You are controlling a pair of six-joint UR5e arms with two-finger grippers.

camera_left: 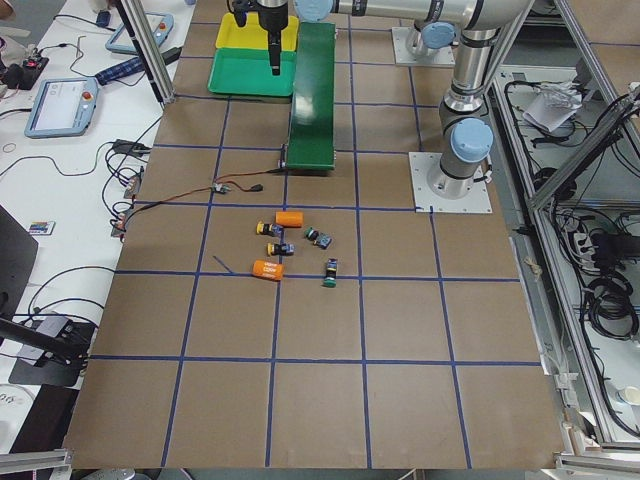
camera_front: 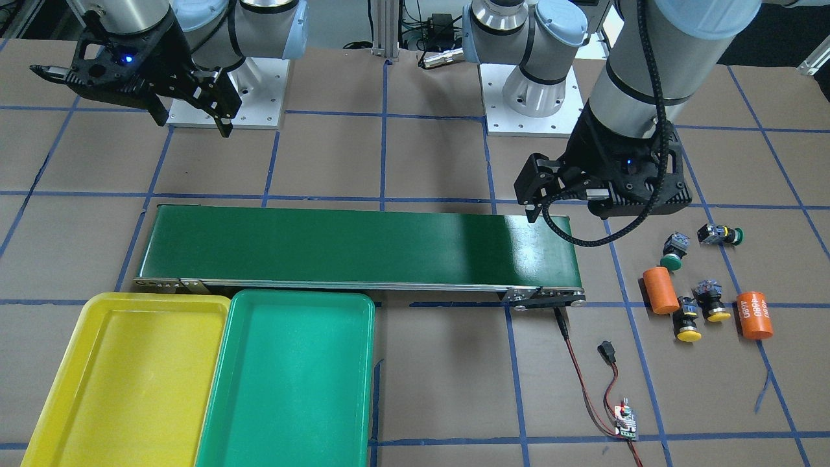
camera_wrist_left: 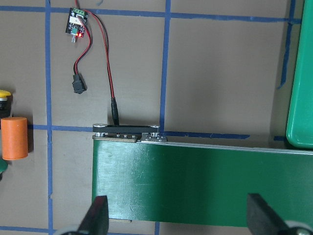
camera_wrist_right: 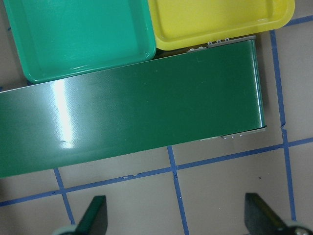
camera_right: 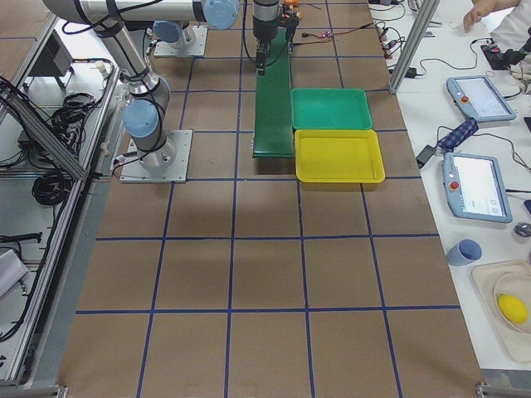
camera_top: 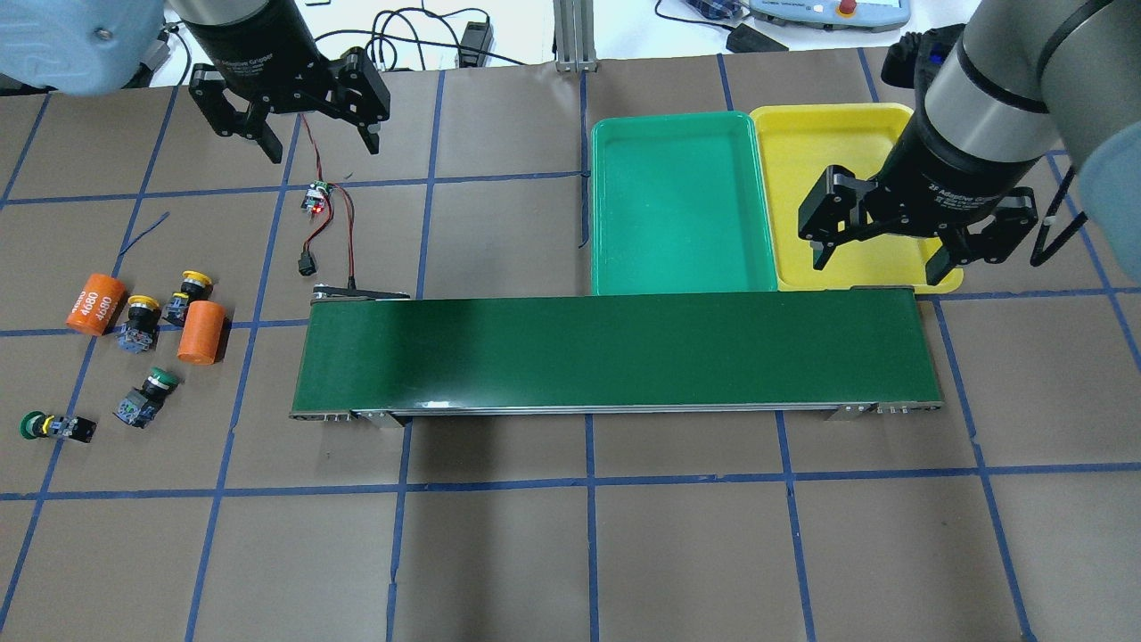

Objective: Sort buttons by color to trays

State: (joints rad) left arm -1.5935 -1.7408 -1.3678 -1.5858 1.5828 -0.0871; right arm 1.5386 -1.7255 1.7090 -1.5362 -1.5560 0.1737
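Two yellow buttons and two green buttons lie on the table left of the belt; they also show in the front view. The green tray and the yellow tray stand side by side, both empty. My left gripper is open and empty, high over the belt's button end. My right gripper is open and empty, high over the belt's tray end.
A long dark-green conveyor belt runs across the table's middle, against the trays. Two orange cylinders lie among the buttons. A small controller board with red and black wires lies by the belt's left end.
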